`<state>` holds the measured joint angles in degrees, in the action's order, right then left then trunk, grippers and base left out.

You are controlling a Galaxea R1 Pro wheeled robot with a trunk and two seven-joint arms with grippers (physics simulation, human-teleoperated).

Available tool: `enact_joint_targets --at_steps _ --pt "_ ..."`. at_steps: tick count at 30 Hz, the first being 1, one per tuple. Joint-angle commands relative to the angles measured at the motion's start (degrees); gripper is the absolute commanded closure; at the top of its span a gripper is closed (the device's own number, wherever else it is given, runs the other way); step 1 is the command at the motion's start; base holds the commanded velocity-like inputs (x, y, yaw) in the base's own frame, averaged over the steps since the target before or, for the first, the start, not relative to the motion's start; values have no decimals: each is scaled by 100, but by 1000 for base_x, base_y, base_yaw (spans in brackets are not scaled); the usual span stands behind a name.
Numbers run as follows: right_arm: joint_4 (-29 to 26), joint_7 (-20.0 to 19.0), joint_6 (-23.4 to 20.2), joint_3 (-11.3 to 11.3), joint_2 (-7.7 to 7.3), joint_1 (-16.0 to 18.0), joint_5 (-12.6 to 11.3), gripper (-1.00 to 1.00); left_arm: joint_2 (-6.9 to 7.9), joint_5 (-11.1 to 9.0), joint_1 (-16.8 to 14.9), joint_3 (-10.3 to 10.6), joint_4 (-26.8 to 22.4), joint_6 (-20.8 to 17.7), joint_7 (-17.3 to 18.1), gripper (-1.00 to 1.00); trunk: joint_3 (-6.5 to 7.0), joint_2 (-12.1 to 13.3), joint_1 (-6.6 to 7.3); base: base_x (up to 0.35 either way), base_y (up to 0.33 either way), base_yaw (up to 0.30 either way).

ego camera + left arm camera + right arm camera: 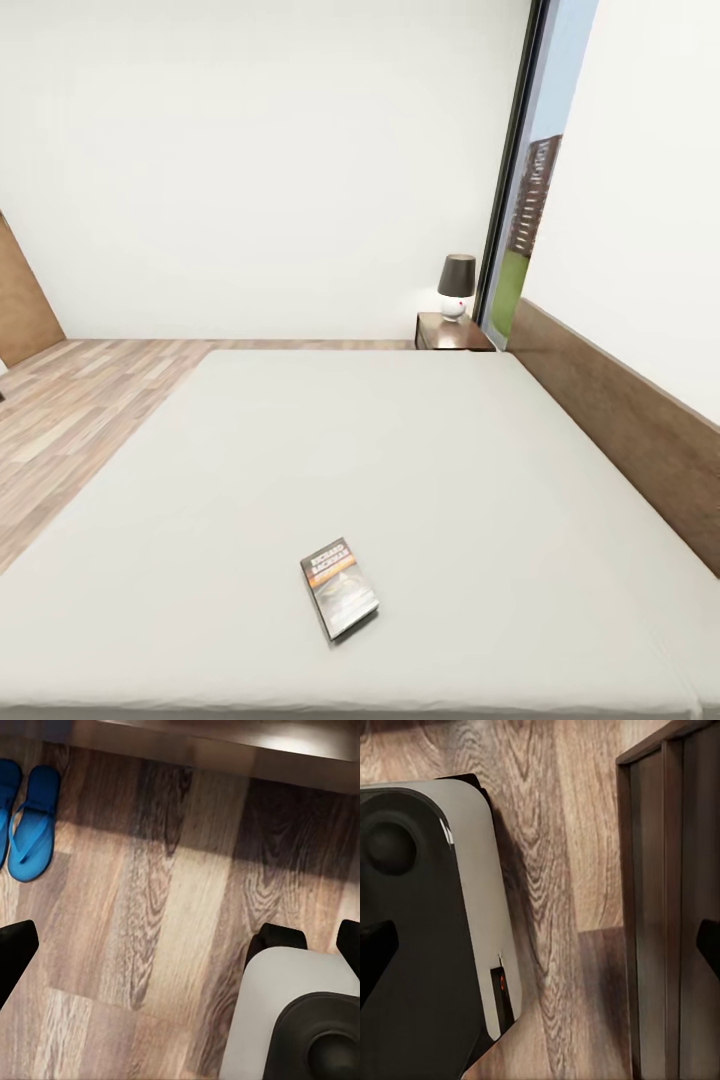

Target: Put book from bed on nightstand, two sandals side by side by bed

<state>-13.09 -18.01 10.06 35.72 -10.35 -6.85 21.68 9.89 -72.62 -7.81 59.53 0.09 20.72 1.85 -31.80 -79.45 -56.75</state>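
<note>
Pale grey mattress of the bed [420,450] carried the book [338,587]; I saw both grippers' fingers spread apart, empty, the two sandals [26,817] side by side.

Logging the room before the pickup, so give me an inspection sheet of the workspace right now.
Surface: bed, flat pale mattress, brown headboard along its right side.
Job's things: book lying flat near the bed's front edge; two sandals side by side on the wood floor; nightstand beyond the bed's far corner.
Clutter: lamp on the nightstand.
Claws: left and right fingertips at picture edges, wide apart, holding nothing.
Cables: nothing seen.
Surroundings: white walls, window.
</note>
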Motion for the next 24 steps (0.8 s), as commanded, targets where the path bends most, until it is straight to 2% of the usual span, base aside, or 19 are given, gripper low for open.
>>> enact_joint_targets --at_steps 1,10,24 --pt "-8 -35 14 49 3 0 46 -100 1 -60 -1 43 1 11 19 -100 -4 -2 0 19 -17 0" --pt "-9 -35 14 49 3 0 46 -100 -1 -62 -1 46 6 25 18 -100 -4 -2 0 122 -7 0" --pt "-5 -35 14 42 -1 1 58 -100 -5 -60 -1 48 0 29 18 -100 -4 -2 0 58 -1 0"
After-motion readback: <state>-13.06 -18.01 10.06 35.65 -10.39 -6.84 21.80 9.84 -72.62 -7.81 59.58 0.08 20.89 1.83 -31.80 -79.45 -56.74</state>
